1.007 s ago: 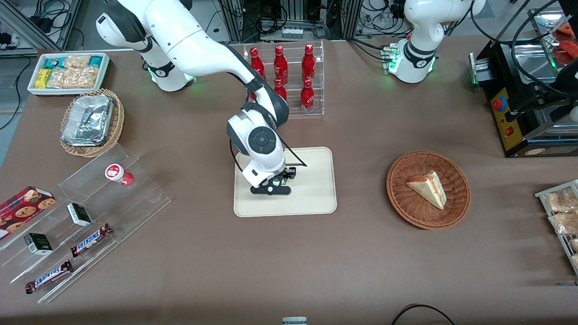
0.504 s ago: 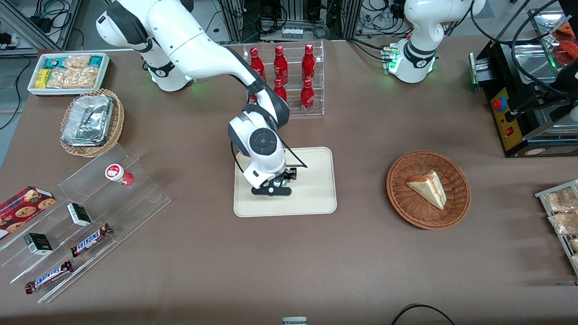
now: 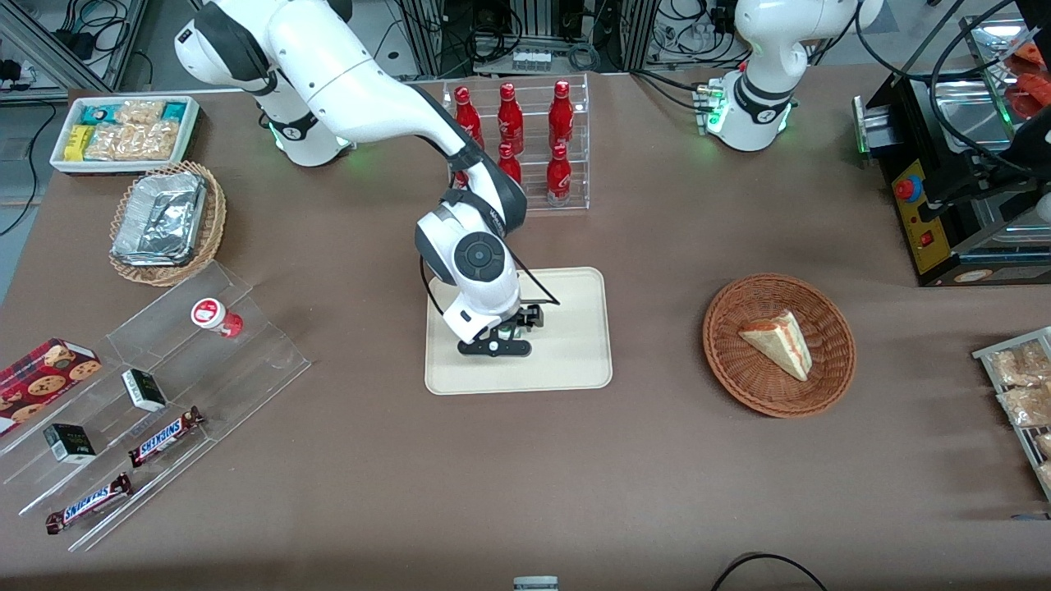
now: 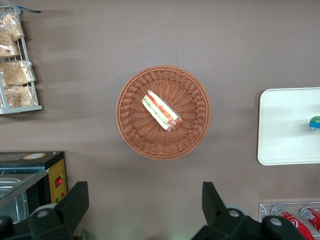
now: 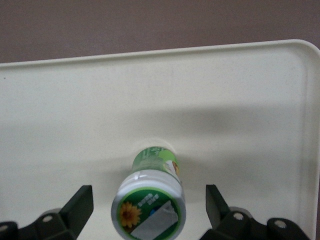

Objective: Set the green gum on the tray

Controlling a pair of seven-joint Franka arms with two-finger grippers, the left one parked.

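Bench of brown covering carries everything here. On it is the cream tray, lying near the middle, with the round wicker basket holding a wedge of sandwich beside it toward the parked arm's end. A clear rack of red bottles stands farther from the front camera than the tray. Toward the working arm's end lie a clear stepped stand with a red canister and two Snickers bars, plus a second wicker basket of foil trays.

The right arm reaches down over the tray, and its tool hangs just above the tray's surface. In the right wrist view the tool is spread wide, its two fingers standing clear on either side of the green gum without touching it.

The green gum rests upright on the tray, free of the tool, its lid's green-and-yellow mark facing the wrist camera. Its edge also shows in the left wrist view, on the tray.
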